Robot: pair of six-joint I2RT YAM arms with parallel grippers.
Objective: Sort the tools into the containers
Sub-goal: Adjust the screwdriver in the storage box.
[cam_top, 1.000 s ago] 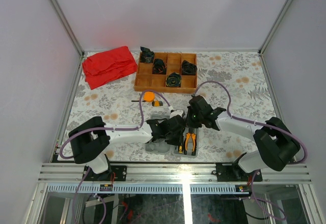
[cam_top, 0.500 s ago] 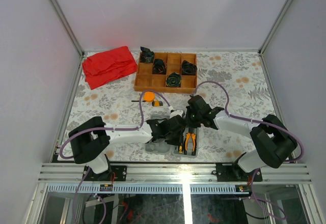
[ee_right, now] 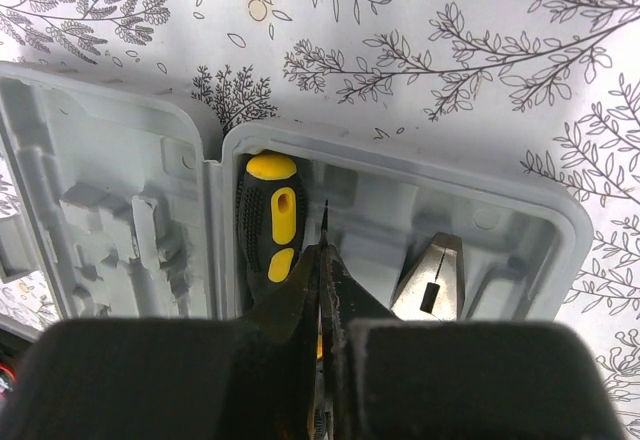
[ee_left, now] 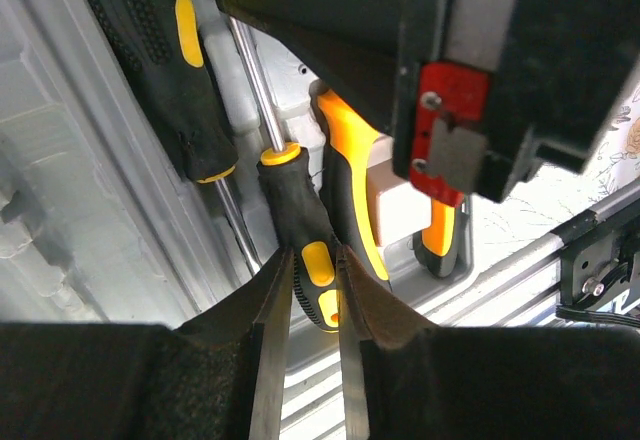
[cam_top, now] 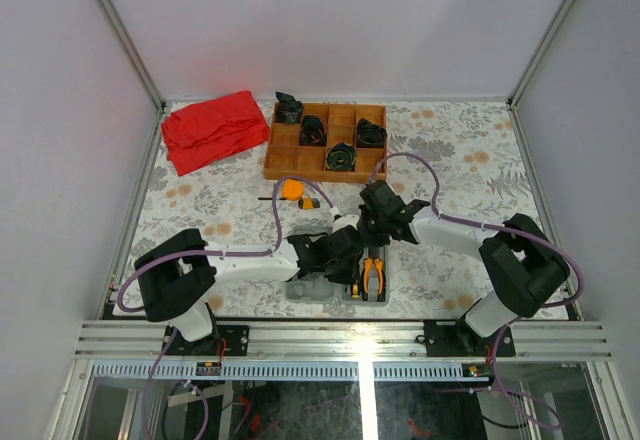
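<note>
**When two arms crowd one recess**

While the black-and-yellow screwdriver (ee_left: 295,195) is clenched at its handle by the left gripper (ee_left: 312,260), it sits low in the open grey tool case (ee_right: 385,215) at the middle of the worktop's near edge. There it is wedged between a second screwdriver (ee_left: 160,50) and the orange-handled pliers (ee_left: 352,190). The right gripper (ee_right: 322,260) has its fingers pressed together around a thin dark tip, and I cannot tell whether it grips that tip. Released askew, the handle could ride up on its neighbours. Opposing pulls could skid the case.

The tool case (ee_right: 400,210) is matt grey moulded plastic; the screwdriver (ee_left: 305,230) has a matt black grip, glossy yellow inserts and a bright metal shaft; the pliers (ee_left: 347,185) have smooth orange handles.
</note>
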